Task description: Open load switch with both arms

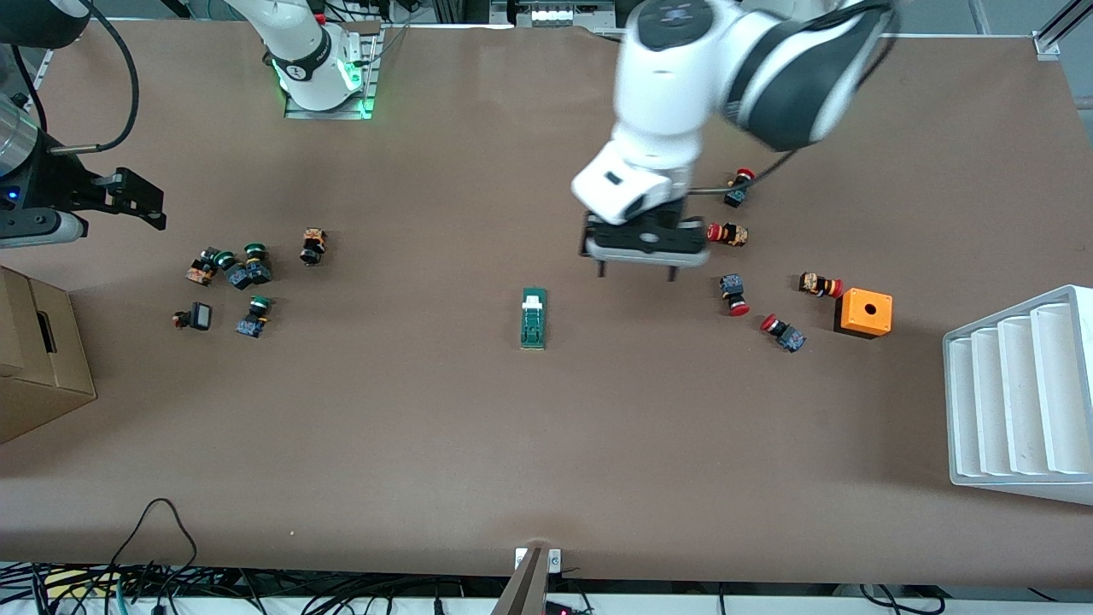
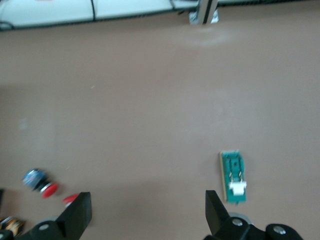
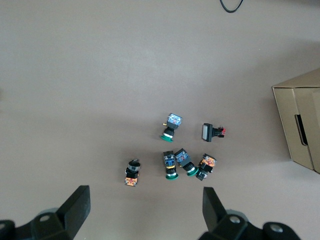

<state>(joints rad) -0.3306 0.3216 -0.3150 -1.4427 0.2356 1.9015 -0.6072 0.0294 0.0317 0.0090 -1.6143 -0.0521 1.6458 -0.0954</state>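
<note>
Load switch (image 1: 534, 318): small narrow dark-green rectangular block with a white lever piece at one end and a ribbed middle. It lies flat on the brown table (image 1: 427, 444), about mid-table, long axis running from the robots' edge toward the front-camera edge, white lever end toward the robots. Nothing touches it.

Left hand (image 1: 639, 273): black two-finger hand on the white left arm, up in the air over bare table just beside the switch, on the side toward the left arm's end. Fingers spread wide, released, holding nothing. In the left wrist view the hand (image 2: 147, 212) shows both fingers apart with the switch (image 2: 233, 176) just outside one finger.

Right hand (image 1: 137, 201): black hand near the right arm's end of the table, over bare table. In the right wrist view the hand (image 3: 145, 210) is released, fingers wide, empty, above a cluster of green-capped push buttons (image 3: 177, 155).

Red-capped push buttons (image 1: 736, 295) lie scattered toward the left arm's end, beside a small orange box with a round hole (image 1: 863, 313). A white ribbed tray (image 1: 1020, 397) sits at that table end; a brown cardboard box (image 1: 38, 359) at the other.
</note>
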